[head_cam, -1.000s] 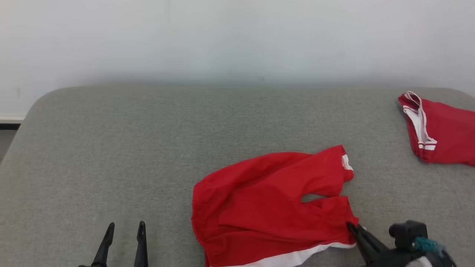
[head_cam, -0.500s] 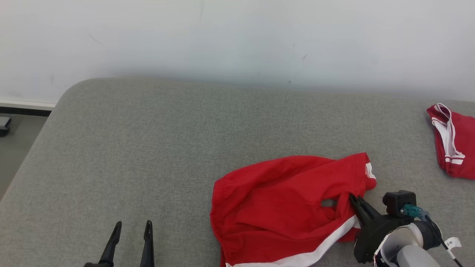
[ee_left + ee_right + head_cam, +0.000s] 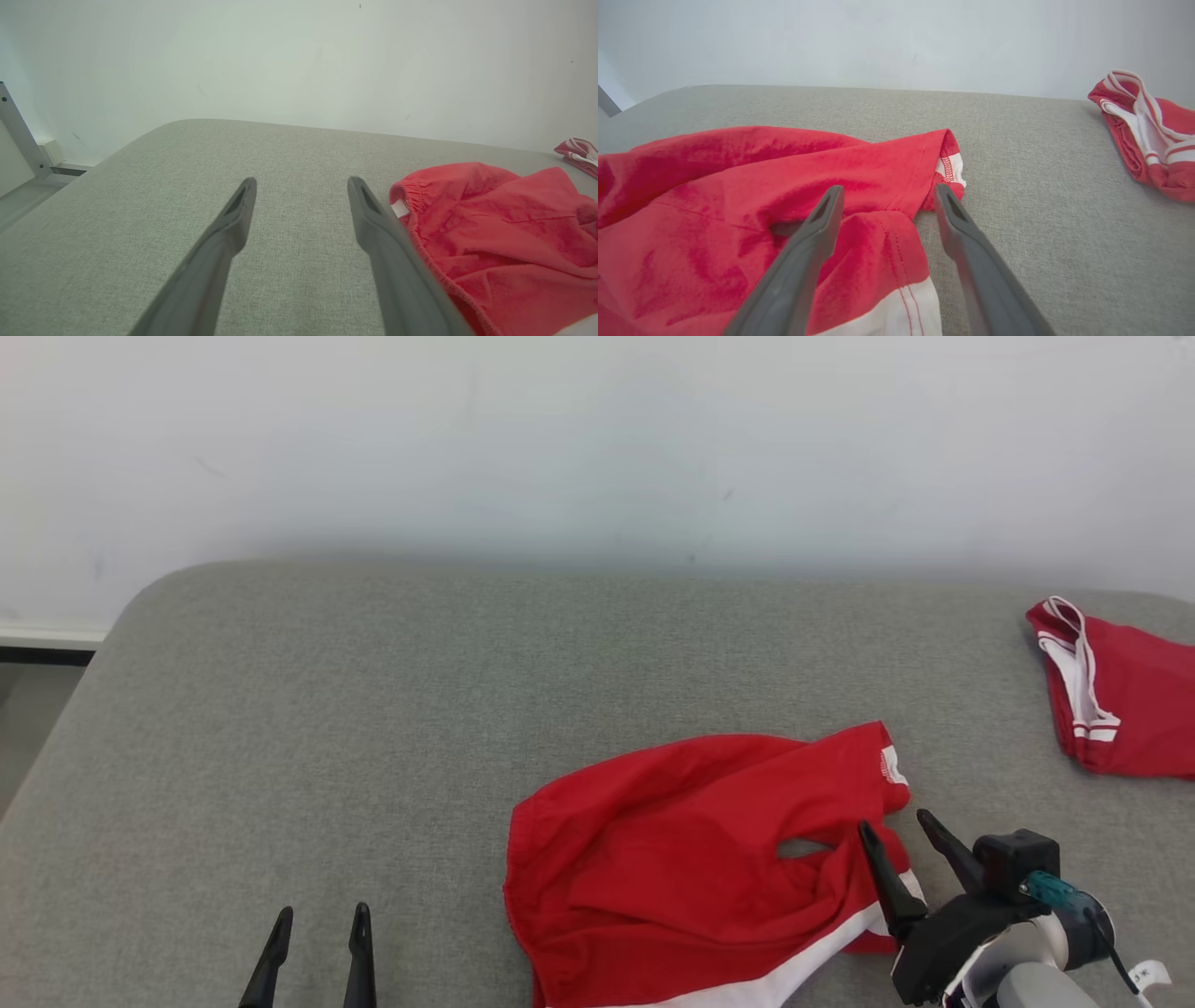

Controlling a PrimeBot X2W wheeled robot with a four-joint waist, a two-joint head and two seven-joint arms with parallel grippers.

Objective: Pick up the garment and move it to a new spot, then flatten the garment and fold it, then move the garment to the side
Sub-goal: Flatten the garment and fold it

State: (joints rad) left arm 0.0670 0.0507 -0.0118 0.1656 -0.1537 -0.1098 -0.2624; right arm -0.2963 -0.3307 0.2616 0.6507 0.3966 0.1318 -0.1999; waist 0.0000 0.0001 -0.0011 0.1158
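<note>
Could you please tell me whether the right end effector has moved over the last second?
Yes. Judged against the second red garment at far right, the right end effector has moved away from the robot, along the shorts hem, and opened.

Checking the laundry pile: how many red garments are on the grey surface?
2. The crumpled garment lies near the front, by the right gripper; the second garment lies at the far right, partly cut off by the frame. More may be out of view.
</note>
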